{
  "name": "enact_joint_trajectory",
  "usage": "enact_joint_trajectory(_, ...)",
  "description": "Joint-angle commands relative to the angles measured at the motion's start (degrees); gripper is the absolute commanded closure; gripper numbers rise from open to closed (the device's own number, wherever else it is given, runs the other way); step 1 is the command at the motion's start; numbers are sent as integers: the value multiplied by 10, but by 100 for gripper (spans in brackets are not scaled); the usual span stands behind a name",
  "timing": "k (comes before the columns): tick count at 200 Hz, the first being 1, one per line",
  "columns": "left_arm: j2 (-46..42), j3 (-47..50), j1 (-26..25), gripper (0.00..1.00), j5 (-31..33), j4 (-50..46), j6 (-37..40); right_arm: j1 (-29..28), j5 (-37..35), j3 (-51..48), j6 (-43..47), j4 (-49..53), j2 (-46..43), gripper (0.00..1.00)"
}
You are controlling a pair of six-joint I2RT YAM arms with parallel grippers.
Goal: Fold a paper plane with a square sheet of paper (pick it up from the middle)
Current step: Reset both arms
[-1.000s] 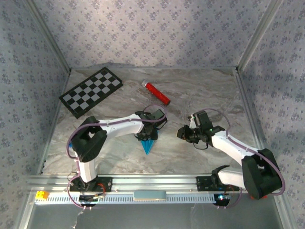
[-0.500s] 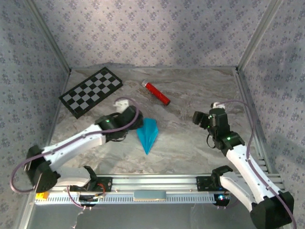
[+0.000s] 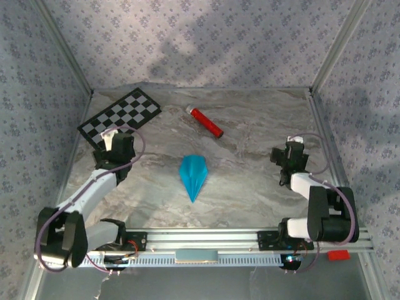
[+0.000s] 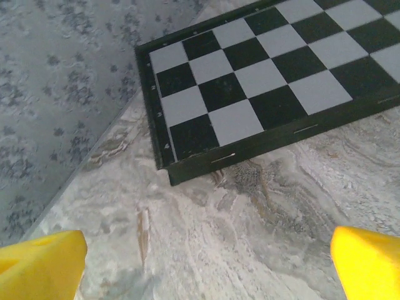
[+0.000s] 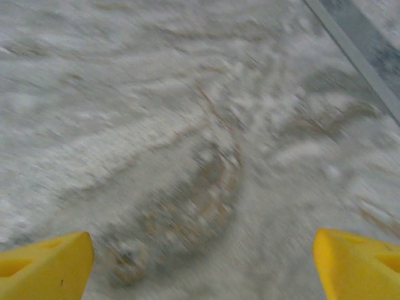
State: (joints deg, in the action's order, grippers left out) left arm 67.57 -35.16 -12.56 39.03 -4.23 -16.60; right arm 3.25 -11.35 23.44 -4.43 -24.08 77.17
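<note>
The paper plane (image 3: 193, 176) lies flat near the middle of the marbled table (image 3: 250, 200), a cyan dart with its centre crease showing and its point aimed at the near edge, touched by nothing. That suggests the folding is finished and the plane has been left where it can be seen. Beyond it, well apart toward the back, rests the red cylinder (image 3: 206, 122) (no part of this job), and the checkerboard (image 3: 122, 119) sits in the far left corner. The left gripper (image 4: 206, 262) hovers just short of that board's near edge, its yellow fingers (image 4: 37, 265) spread wide with only bare table between them. The right gripper (image 5: 203, 262) hangs near the right rail, jaws likewise wide and empty. Its wrist view is blurred, so the surface beneath is probably just marble. Both arms seem to be still moving at the sides to keep the plane clear
</note>
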Motion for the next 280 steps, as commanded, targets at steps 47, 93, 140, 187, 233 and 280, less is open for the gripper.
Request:
enact_joint_trajectory(47, 157, 86, 40, 0, -139, 430, 183, -12, 85, -8, 55, -213, 98, 1)
enact_joint_trajectory(93, 217, 183, 125, 0, -275, 663, 133, -19, 68, -9, 57, -216, 98, 0)
enact_joint_trajectory(140, 203, 129, 115, 0, -240, 533, 128, -19, 69, -9, 57, -215, 98, 0)
enact_joint_trajectory(187, 204, 127, 115, 0, -242, 534, 129, -19, 69, -9, 57, -215, 98, 0)
enact_joint_trajectory(233, 203, 127, 115, 0, -241, 533, 129, -19, 68, -9, 57, -215, 98, 0)
enact_joint_trajectory(280, 203, 127, 115, 0, -242, 533, 129, -19, 68, -9, 57, -215, 98, 0)
